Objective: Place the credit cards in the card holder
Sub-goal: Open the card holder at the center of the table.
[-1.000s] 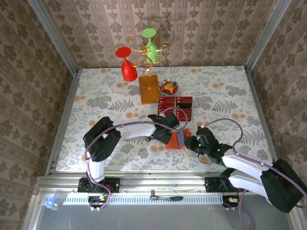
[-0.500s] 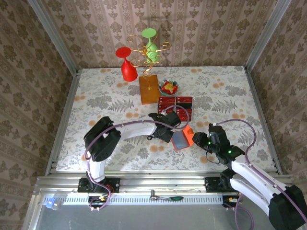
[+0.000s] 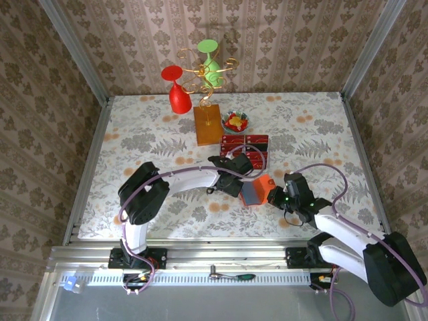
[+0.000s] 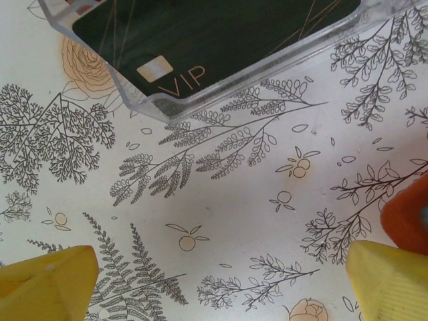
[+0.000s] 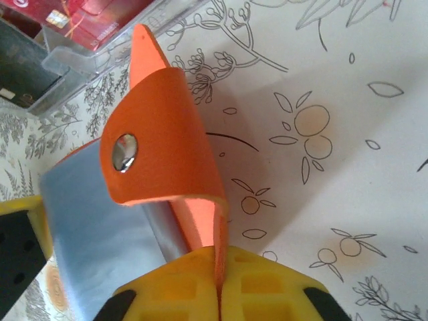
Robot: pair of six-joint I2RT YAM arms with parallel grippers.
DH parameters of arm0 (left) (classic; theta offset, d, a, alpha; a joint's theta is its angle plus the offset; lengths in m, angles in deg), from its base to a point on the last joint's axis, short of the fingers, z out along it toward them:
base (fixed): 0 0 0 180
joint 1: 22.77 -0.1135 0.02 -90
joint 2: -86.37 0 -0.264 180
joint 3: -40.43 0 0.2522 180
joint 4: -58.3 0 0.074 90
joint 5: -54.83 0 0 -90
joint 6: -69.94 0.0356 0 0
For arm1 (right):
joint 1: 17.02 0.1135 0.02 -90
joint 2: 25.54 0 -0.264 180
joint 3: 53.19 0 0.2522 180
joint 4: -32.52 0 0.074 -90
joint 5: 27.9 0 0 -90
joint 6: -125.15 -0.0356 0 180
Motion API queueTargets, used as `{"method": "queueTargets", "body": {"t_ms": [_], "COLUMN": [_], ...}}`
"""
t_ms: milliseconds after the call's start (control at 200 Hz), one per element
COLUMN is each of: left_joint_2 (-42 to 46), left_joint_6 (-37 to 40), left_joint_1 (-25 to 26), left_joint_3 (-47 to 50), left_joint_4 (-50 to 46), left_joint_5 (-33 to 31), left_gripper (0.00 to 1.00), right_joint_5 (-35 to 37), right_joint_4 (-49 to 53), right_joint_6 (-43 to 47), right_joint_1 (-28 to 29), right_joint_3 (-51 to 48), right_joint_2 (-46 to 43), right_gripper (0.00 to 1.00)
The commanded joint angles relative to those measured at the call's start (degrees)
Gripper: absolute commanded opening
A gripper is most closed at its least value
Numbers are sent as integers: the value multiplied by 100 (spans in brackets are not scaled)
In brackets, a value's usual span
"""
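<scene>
The orange card holder (image 3: 259, 190) lies partly unfolded on the table, its blue-grey inside (image 5: 93, 221) showing. My right gripper (image 3: 273, 195) is shut on its orange flap (image 5: 167, 154), which carries a metal snap (image 5: 125, 148) and is pinched between my yellow fingers (image 5: 267, 287). The red credit cards (image 3: 244, 143) sit in a clear tray (image 4: 167, 107) just beyond the holder; one dark card (image 4: 200, 40) reads VIP. My left gripper (image 3: 239, 175) hovers open over bare tablecloth between tray and holder, with the holder's orange edge (image 4: 408, 217) beside its right finger (image 4: 391, 281).
A brown wooden block (image 3: 207, 125) carrying a gold wire stand with red and green glasses (image 3: 178, 93) stands at the back. A bowl of candies (image 3: 235, 122) sits beside it. The table edge (image 3: 221, 235) runs close in front of the holder.
My right gripper drew back to the right, then came in again and shut on the holder's flap. The holder shifted slightly right and lifted at that edge. The left arm barely moved.
</scene>
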Motion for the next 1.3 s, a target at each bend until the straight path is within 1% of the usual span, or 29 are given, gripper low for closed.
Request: {"method": "queueTargets", "body": {"t_ms": [0, 220, 400, 505, 645, 895, 1045, 1295], "left_joint_2": [293, 758, 828, 774, 738, 859, 870, 795], "left_joint_6": [-49, -199, -193, -179, -213, -310, -329, -285], "left_joint_1": [-105, -196, -192, -189, -189, -188, -191, -180], "left_joint_3": [-97, -50, -265, -342, -250, 211, 294, 170], "left_joint_4": [5, 335, 409, 402, 336, 268, 317, 366], "left_joint_5": [165, 457, 599, 639, 538, 213, 200, 259], "left_gripper": [97, 98, 99, 100, 100, 100, 100, 100], "right_joint_5": [-202, -278, -176, -88, 9, 474, 547, 636], "right_joint_4": [-341, -606, -609, -592, -879, -1097, -1218, -1164], "right_joint_6": [-47, -319, -487, -546, -705, -998, -1065, -1102], "right_joint_1": [-32, 11, 148, 239, 473, 1074, 1187, 1215], "right_joint_3": [71, -226, -352, -345, -393, -295, -293, -308], "right_joint_2": [143, 71, -113, -29, 315, 764, 937, 886], "right_gripper": [0, 0, 0, 0, 0, 0, 0, 0]}}
